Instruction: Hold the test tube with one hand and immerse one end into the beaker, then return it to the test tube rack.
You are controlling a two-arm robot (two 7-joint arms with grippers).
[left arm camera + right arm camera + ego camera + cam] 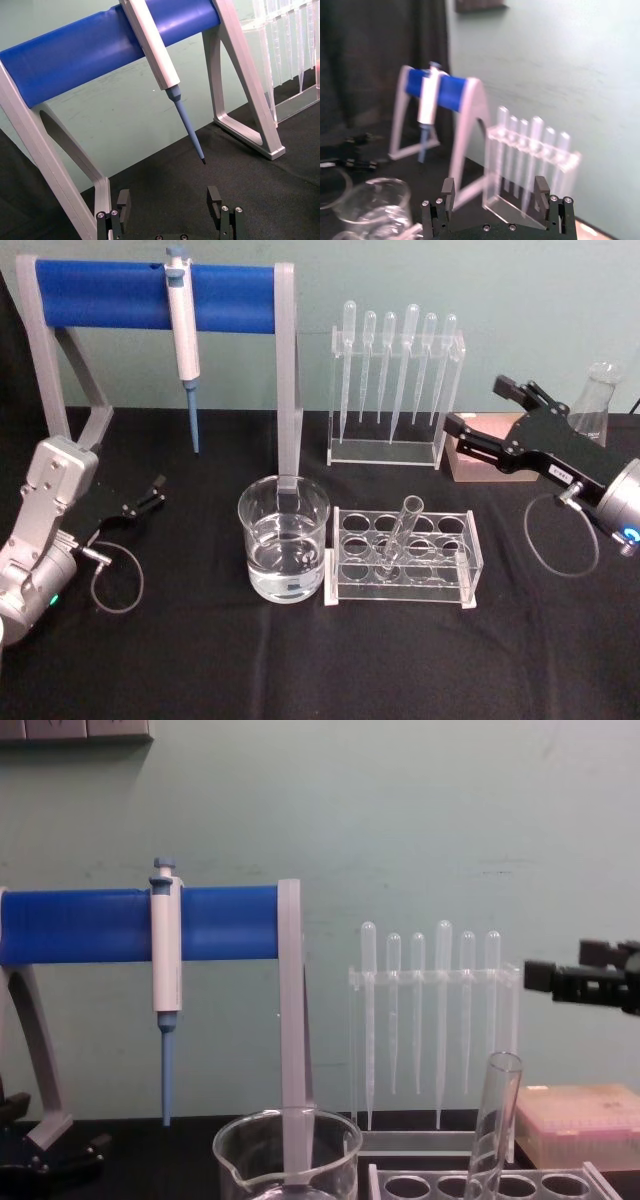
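Note:
The test tube (400, 528) stands tilted in a clear rack (345, 578), its open rim up; the chest view shows its upper part (496, 1120). The beaker (284, 540), partly filled with water, sits just left of the rack, and it also shows in the chest view (288, 1148) and the right wrist view (375, 205). My right gripper (488, 406) hovers open above the table, to the right of and behind the rack, holding nothing; its fingers (448, 191) stand wide apart. My left gripper (145, 497) rests open at the far left, its fingers (214, 196) spread.
A blue-and-grey stand (150, 295) with a white-and-blue pipettor (183, 335) rises behind the beaker. A clear holder of plastic pipettes (395, 380) stands at the back. A pink tip box (480, 455) and a glass flask (597, 405) sit at the right.

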